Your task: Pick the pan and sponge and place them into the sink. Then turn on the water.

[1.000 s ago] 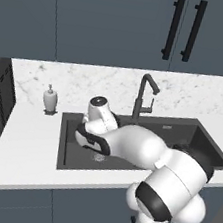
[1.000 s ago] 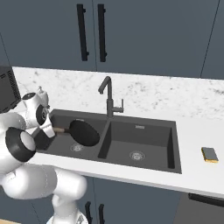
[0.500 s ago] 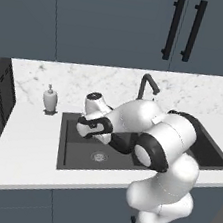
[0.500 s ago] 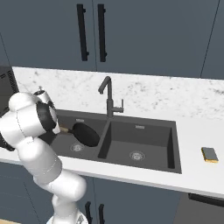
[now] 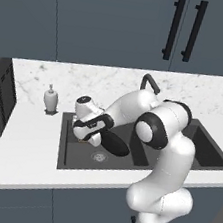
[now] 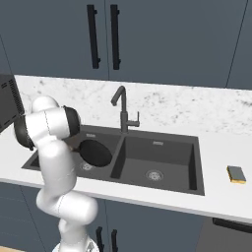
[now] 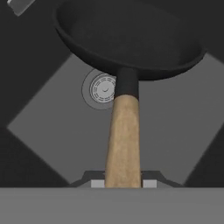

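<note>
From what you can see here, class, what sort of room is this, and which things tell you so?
A kitchen, a rendered one. The dark double sink with its faucet sits in a white counter, dark cabinets hang above, and a frying pan is over the left basin.

Dark blue cabinets [image 5: 111, 22] with 2 black handles [image 6: 103, 37] hang above a white counter [image 5: 24, 136].

Black pan [image 7: 131, 39] above sink [image 7: 183, 127] drain [image 7: 103, 89], wooden handle between the jaws
</note>
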